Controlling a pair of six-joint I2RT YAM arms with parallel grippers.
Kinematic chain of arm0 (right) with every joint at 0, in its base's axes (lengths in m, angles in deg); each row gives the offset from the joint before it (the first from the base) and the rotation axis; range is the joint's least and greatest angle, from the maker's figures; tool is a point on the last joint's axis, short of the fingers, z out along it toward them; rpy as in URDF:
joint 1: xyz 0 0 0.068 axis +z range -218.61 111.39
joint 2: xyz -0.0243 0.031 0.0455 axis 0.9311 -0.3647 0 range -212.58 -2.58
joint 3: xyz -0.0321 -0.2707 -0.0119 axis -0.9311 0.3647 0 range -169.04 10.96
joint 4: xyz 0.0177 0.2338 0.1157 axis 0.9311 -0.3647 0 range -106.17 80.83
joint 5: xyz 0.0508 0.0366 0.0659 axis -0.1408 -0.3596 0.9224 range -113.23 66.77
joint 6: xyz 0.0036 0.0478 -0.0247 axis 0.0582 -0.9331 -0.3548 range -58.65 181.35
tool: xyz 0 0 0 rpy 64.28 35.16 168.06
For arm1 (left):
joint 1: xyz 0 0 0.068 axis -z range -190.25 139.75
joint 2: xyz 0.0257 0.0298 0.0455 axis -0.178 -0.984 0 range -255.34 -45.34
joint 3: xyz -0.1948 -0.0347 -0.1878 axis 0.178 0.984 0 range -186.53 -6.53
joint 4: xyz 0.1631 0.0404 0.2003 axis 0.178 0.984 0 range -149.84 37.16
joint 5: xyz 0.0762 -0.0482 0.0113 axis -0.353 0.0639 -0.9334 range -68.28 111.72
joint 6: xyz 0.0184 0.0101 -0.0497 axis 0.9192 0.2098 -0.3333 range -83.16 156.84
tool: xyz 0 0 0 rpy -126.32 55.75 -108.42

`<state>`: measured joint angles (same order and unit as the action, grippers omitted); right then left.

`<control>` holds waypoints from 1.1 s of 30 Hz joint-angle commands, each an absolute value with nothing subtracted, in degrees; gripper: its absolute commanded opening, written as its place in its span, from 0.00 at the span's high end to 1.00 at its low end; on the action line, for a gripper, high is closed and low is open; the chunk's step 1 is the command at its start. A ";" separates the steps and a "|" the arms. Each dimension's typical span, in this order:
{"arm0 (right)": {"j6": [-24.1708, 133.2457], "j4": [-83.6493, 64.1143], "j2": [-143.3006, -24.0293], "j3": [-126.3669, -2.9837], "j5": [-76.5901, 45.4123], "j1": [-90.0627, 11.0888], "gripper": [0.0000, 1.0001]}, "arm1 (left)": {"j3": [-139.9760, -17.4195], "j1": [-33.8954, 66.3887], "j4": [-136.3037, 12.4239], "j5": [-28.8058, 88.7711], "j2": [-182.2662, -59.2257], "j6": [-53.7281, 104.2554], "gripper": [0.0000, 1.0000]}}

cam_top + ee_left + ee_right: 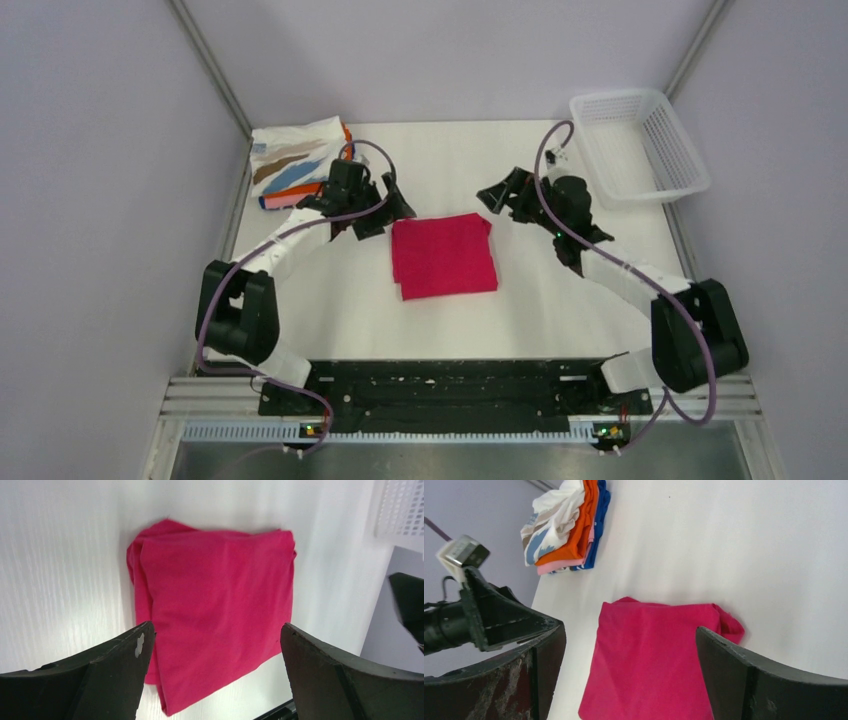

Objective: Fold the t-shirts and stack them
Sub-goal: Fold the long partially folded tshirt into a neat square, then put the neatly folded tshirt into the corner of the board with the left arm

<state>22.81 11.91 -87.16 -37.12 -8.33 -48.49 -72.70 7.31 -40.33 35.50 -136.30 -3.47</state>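
Plain magenta-red cloth t-shirt (444, 255): folded roughly square, flat, middle of the desk (570, 300). Folded cloth t-shirts (295, 160): stacked at far left corner, white with tan and blue streaks topmost, orange, pink, dark blue beneath.

Nothing readable is showing in any of the views: no words, numbers, brand marks or signs. The white t-shirt (551, 522) lying uppermost among the folded ones is carrying tan and blue streaks, but they are not forming letters. A white-and-black block (463, 554) on the other arm, seen from the right wrist view, is appearing too small and blurred for any print on it to be made out.
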 commanded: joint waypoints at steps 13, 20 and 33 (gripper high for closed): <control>23.26 7.54 -52.84 -10.14 -26.54 -49.64 0.01 | -63.61 8.87 -40.36 33.39 -143.32 -5.65 0.06; 23.97 1.12 -51.72 -10.26 -34.42 -50.49 0.01 | -67.10 12.15 -40.87 35.29 -150.35 -6.81 0.13; 24.13 1.82 -52.98 -9.63 -35.00 -51.83 0.01 | -86.28 22.61 -18.18 8.37 -163.81 -8.40 0.72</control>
<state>23.03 0.85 -54.05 -9.99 -33.14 -50.92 -82.45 19.72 -29.92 21.08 -156.93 -8.35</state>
